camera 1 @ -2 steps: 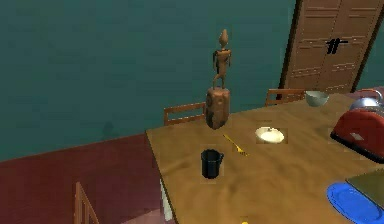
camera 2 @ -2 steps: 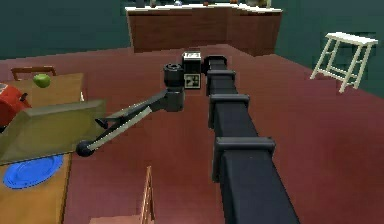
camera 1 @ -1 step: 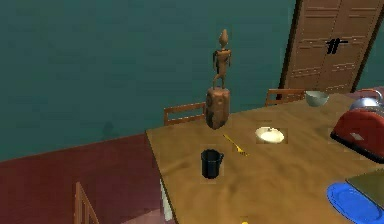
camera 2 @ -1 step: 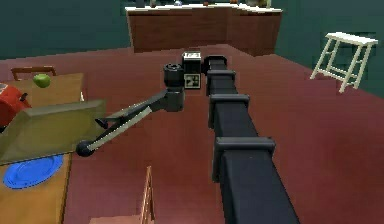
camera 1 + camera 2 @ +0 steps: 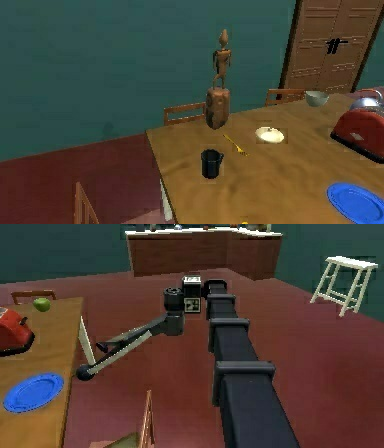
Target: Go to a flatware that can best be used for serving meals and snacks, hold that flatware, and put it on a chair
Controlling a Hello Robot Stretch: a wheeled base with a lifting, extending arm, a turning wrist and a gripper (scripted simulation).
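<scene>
text: none readable | brands/numbers/signs: none readable | markers: two white squares [image 5: 190, 286] at far end of arm [image 5: 236, 349], black marks on them, pattern only, no legible characters

Plate [image 5: 355, 198], lower right: plain blue. Toaster [image 5: 362, 130], right edge: red. Mug [image 5: 211, 163]: black. Wall [image 5: 100, 70]: teal. Floor [image 5: 320, 354]: dark red. Stool [image 5: 350, 263], upper right: white.

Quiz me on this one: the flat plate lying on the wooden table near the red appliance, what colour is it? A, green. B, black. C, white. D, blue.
D: the plate on the table, just this side of the red appliance, is bright blue in the arm side view, and the forward view shows the same blue.
</scene>
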